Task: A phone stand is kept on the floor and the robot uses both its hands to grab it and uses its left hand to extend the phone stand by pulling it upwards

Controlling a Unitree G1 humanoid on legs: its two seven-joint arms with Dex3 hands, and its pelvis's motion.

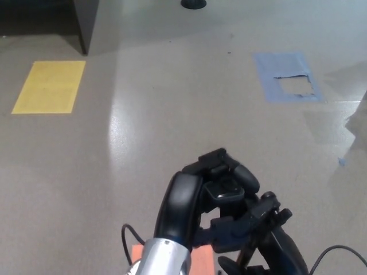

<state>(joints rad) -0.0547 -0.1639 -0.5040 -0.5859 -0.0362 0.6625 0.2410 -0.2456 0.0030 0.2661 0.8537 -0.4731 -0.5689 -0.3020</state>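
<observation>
Both of my hands are bunched together at the bottom middle of the head view. My left hand (186,200) curls over the top of a black phone stand (225,189), of which the upper clamp part shows between the fingers. My right hand (261,229) closes on the stand from the right and lower down, touching the left hand. The stand's pole is hidden behind the hands but for a short piece below the left hand. An orange-pink flat piece (202,260) lies on the floor under them, partly covered by my left wrist.
The grey floor carries a yellow rectangle (49,86) at far left and a torn blue tape patch (287,77) at far right. A dark cabinet corner (86,23) and a black round foot (193,4) stand at the back. Thin cables (127,235) loop off my wrists.
</observation>
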